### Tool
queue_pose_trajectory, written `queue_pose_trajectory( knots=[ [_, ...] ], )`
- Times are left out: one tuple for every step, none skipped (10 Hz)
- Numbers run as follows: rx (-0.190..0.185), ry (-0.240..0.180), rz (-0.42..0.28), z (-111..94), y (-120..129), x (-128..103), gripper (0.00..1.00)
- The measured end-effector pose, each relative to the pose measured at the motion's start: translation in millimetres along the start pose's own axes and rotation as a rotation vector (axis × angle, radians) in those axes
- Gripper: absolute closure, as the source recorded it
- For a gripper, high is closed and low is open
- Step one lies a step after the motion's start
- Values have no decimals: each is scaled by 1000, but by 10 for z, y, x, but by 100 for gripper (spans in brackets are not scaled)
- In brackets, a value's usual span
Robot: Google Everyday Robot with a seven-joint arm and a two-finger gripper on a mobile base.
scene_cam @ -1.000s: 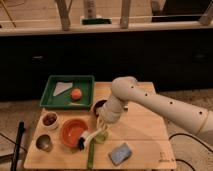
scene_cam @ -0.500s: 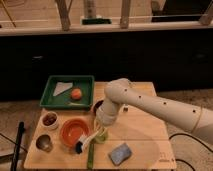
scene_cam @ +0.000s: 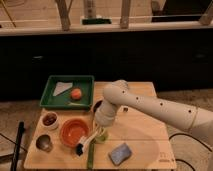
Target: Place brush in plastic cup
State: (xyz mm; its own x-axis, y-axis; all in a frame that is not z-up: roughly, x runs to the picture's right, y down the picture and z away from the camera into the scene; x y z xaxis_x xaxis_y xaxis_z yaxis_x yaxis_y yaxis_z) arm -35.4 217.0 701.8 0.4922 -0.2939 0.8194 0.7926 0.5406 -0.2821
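In jaws: one brush; on table: one plastic cup [scene_cam: 100, 135]; jaws [scene_cam: 99, 129] above cup, shut on brush.

End effector [scene_cam: 100, 129] directly above plastic cup [scene_cam: 100, 135], mid-front of worktop [scene_cam: 145, 150]. Brush [scene_cam: 86, 144] slanting beside cup, right of bowl [scene_cam: 74, 132]. Tray [scene_cam: 55, 100] behind, at rear left; sponge [scene_cam: 120, 153] front right.

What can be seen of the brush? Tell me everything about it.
The brush is small, with a slim white handle and a dark bristle head. It is held tilted in the gripper, its head low and to the left by the orange bowl, its handle rising rightward towards the pale green plastic cup. The gripper is right above that cup, at the handle's upper end.
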Motion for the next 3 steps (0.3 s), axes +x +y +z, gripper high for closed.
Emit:
queue_pose_trajectory(
  knots=[
    [0, 2, -10, 3, -18, 14, 100],
    [-2, 3, -16, 4, -24, 25, 100],
    [-3, 4, -19, -4, -25, 50, 100]
  ],
)
